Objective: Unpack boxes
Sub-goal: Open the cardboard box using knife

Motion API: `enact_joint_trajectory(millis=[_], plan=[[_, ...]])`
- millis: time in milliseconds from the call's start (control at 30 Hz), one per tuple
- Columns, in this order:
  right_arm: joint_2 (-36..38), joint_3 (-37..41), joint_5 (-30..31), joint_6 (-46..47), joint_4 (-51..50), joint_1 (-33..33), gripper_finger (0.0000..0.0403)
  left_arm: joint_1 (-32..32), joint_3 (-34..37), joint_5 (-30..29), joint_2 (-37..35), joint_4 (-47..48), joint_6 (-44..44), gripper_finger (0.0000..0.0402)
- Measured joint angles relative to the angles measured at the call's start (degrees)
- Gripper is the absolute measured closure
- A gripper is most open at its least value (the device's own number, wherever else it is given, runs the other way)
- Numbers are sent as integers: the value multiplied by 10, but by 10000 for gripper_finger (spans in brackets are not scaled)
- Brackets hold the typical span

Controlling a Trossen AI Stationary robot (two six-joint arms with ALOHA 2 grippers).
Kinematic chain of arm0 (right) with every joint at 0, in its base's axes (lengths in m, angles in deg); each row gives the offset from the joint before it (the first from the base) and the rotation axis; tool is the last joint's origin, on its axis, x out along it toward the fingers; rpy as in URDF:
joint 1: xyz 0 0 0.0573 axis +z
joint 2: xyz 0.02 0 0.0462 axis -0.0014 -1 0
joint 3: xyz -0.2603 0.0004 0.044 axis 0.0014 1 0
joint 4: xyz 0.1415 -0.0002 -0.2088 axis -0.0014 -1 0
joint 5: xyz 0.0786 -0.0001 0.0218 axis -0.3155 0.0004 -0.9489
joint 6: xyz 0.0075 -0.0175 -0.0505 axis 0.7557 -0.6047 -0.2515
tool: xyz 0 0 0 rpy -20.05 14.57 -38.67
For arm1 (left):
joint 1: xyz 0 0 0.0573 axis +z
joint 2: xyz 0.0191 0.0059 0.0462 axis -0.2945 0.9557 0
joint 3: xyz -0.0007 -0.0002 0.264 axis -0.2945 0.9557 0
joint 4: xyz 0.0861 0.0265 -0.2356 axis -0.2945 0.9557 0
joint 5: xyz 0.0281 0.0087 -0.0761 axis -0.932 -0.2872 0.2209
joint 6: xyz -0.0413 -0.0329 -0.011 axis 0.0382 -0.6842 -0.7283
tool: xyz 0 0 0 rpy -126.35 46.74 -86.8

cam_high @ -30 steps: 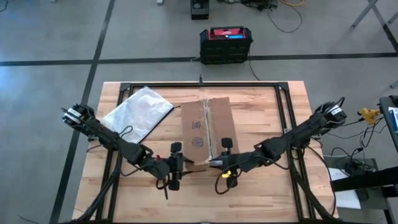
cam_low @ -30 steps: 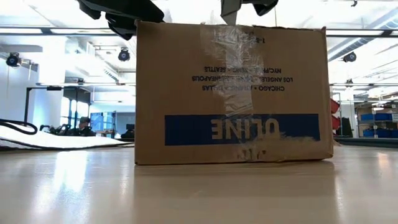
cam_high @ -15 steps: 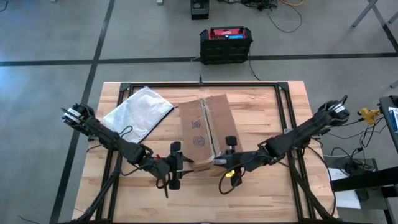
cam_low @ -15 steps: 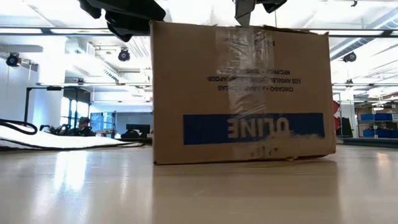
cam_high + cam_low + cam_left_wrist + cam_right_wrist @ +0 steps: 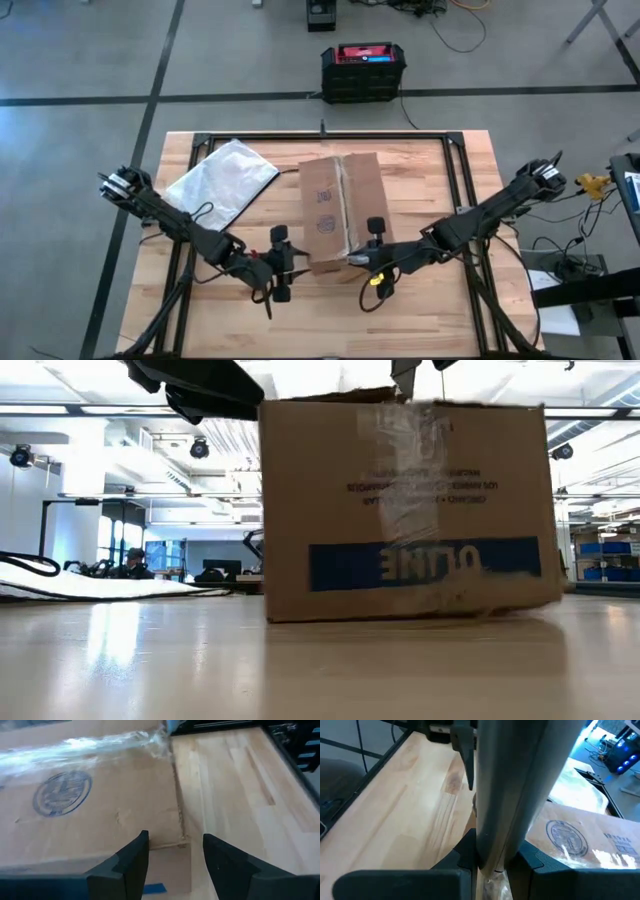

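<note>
- High view: both dark arms reach in from the desk's (image 5: 420,170) outer edges toward its middle, meeting at the near end of the box (image 5: 340,210).
- Left claw (image 5: 287,263) is raised to about the height of the box's top, tilted downward, at the box's near left corner, its fingers (image 5: 131,860) parted with a clear gap; the left wrist view shows them straddling the corner edge of the box's top, gripping nothing.
- Right claw (image 5: 362,258) sits at the box's near right corner; the right wrist view shows its fingers (image 5: 465,851) pinched together on a grey strip (image 5: 512,790) that rises past the camera. What the strip is cannot be told.
- Box: brown cardboard, standing at mid-desk; its long axis runs from the near edge toward the far edge, turned slightly aslant. A clear tape seam (image 5: 343,205) runs lengthwise along its top.
- Low view: the blue label (image 5: 425,562) on the near face reads upside down.
- Whitish plastic bag (image 5: 222,182) lies flat on the desk, left of the box and apart from it.
</note>
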Motion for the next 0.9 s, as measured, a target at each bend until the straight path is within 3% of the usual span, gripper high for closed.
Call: enact_joint_trajectory(millis=[533, 900], plan=[[24, -1, 15, -3, 2, 11, 355, 0, -15, -2, -2, -6, 3, 243], [30, 0, 26, 3, 3, 20, 355, 1, -15, -4, -3, -8, 5, 224]])
